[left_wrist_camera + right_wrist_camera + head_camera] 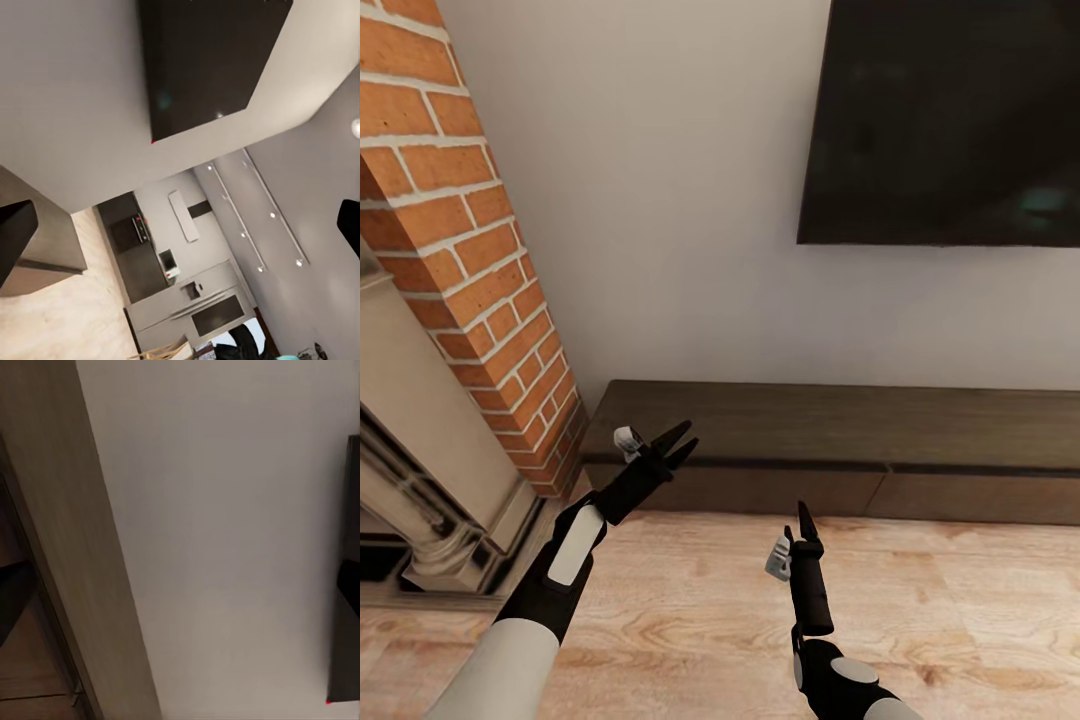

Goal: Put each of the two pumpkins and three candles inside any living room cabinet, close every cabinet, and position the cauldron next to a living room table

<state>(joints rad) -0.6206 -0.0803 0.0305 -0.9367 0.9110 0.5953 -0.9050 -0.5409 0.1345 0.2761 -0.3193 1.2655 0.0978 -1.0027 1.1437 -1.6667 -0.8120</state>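
— As the head view runs from the left, what comes first?
— A red brick chimney column (460, 250) above a pale stone fireplace surround (430, 450). Just beside its foot starts the cabinet (840, 440), long, low, dark brown, set against the white wall (680, 200), its flat fronts all shut.

— And the arms?
— The left gripper (678, 441) hangs in front of the cabinet's left end, fingers spread apart and empty. The right gripper (804, 522) points up over the light wooden floor (960, 620), short of the cabinet front. Its fingers look close together from here, but I cannot tell whether they are really closed.

— Above the cabinet?
— A dark flat television (950, 120) is mounted on the wall, toward the right.

— Do the wrist cameras add anything?
— The left wrist view shows the television (210, 60), the cabinet's end (45, 240) and a distant kitchen (180, 292). The right wrist view shows the cabinet's top (67, 525) against the wall.
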